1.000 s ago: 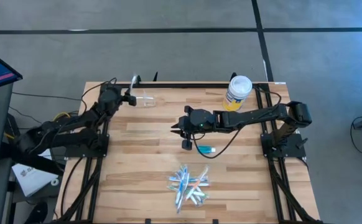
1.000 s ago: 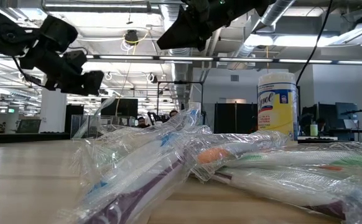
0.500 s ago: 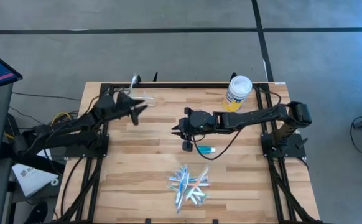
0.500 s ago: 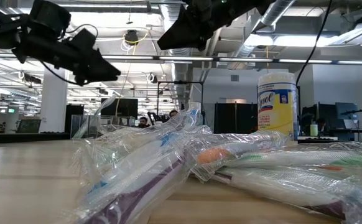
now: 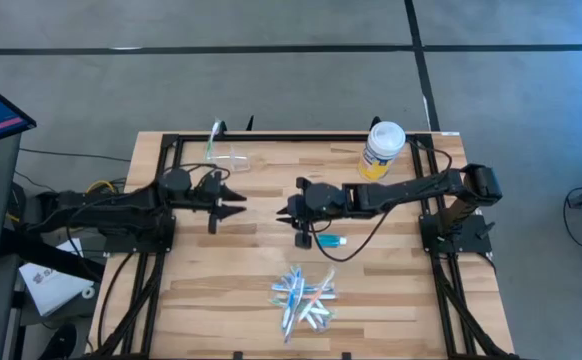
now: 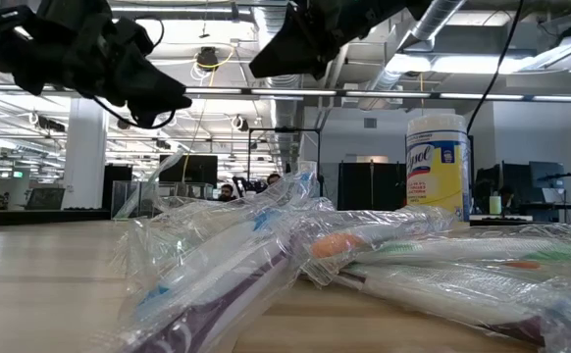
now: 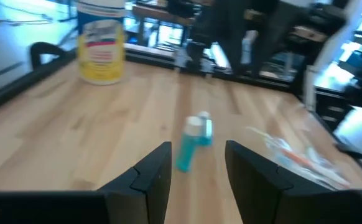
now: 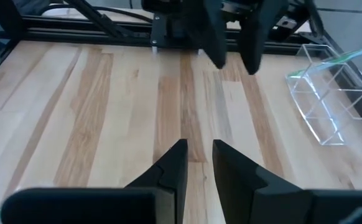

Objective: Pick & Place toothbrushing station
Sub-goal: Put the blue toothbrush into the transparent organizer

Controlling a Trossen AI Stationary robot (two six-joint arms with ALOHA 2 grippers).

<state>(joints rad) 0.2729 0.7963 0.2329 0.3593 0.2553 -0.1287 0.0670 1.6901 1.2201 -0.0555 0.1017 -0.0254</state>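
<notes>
A clear plastic cup (image 5: pixel 234 158) stands near the table's far edge with a green toothbrush (image 5: pixel 214 139) sticking out of it; it also shows in the right wrist view (image 8: pixel 324 93). A bunch of wrapped toothbrushes (image 5: pixel 303 298) lies near the front edge, close in the low view (image 6: pixel 364 265). A teal tube (image 5: pixel 329 240) with a white cap lies mid-table, ahead of my left fingers (image 7: pixel 192 143). My left gripper (image 5: pixel 235 196) is open and empty, above the table, pointing right. My right gripper (image 5: pixel 285 209) hovers left of the tube, empty, its fingers a narrow gap apart (image 8: pixel 198 163).
A white-lidded jar with a yellow label (image 5: pixel 383 150) stands at the far right, also seen in the left wrist view (image 7: pixel 100 43). Black frame rails (image 5: pixel 271 137) run along the table's edges. Bare wood lies between the two grippers.
My left gripper has left the clear cup at the far edge and gone toward the table's middle and near side, turning until its fingers point right at my right gripper. The cup and its toothbrush have stayed in place.
</notes>
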